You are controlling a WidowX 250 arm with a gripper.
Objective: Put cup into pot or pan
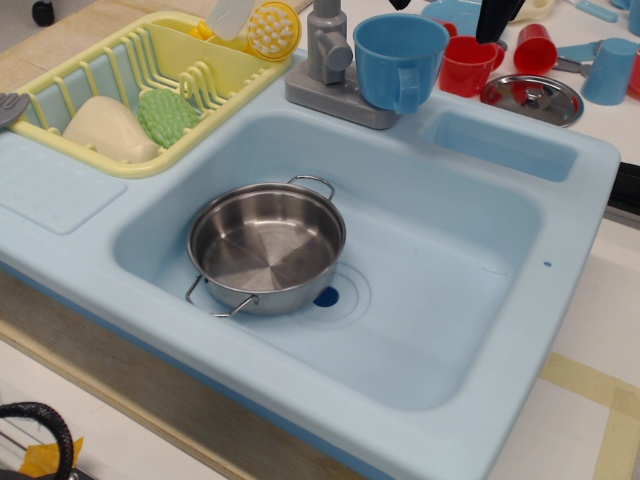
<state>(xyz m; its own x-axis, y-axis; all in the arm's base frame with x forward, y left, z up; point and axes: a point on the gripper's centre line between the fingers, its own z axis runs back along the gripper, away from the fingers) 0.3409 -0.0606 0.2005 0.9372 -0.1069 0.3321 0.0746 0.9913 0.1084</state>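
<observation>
Nearest edge: black cable loop (40, 425) at lower left, a scrap of yellow beside it. Tan tape strips (590, 385) cross the white tabletop at lower right.

Light-blue toy sink (560, 300) fills most of the view. In its basin, left of centre, sits the stainless-steel pan (266, 247), upright and empty, two wire loop handles showing, one at the near left and one at the far right. Dark blue drain hole (326, 296) just beside the pan's right lower edge.

Left, on the sink's drainboard: yellow dish rack (150, 60). Inside it a cream wedge-shaped item (105, 130), a green ridged round piece (167, 116) touching it, and at the far end a yellow round studded disc (272, 29).

Back rim of sink: grey faucet (330, 60) on its grey base. Just right of the faucet stands the sky-blue mug (398, 60), upright, thick handle facing the camera, resting on the rim against the faucet base. Well apart from the pan, not in it.

Behind and right of the mug: red cup (468, 65), second red cup (535, 48), flat steel lid (532, 98) with knob, small handleless light-blue cup (610, 70).

Gripper (497, 18): two dark tips show at the top edge, wide apart, one above the mug and one above the nearer red cup; the jaws stand open. It holds nothing visible.
</observation>
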